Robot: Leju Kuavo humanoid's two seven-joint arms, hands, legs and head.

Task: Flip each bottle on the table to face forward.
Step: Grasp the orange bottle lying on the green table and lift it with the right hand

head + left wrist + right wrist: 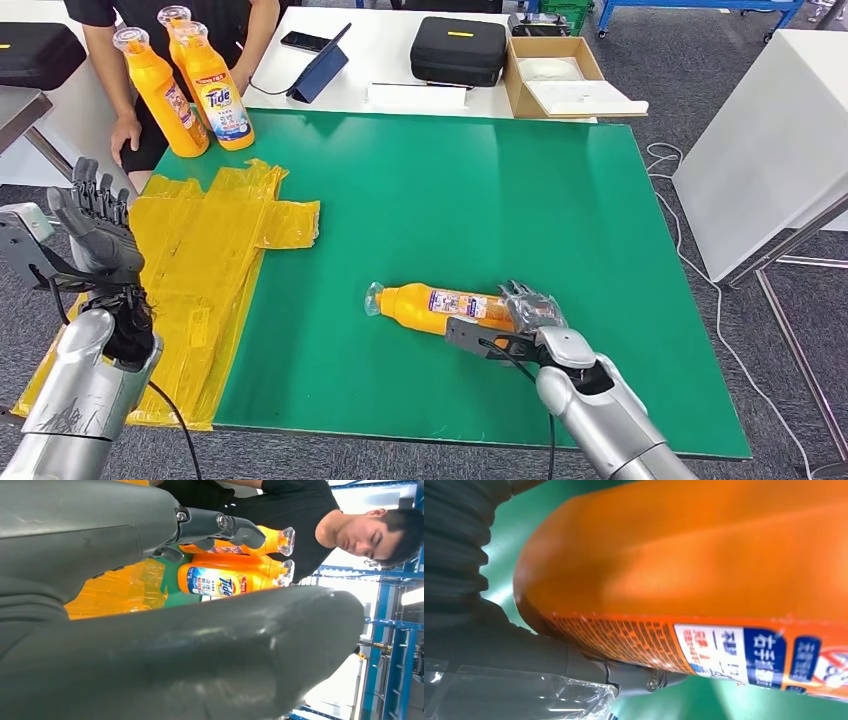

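The scene is being lit brightly and evenly from overhead, with only soft shadows being cast on the mat. Sheen is being thrown off the yellow plastic. In the left wrist view, the background is being blown out to white. In the right wrist view, the bottle is being blurred by closeness.

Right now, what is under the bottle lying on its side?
The lying bottle rests on the green mat. The right hand grips its base end, so the mat beneath that end is covered. Nothing else shows under it.
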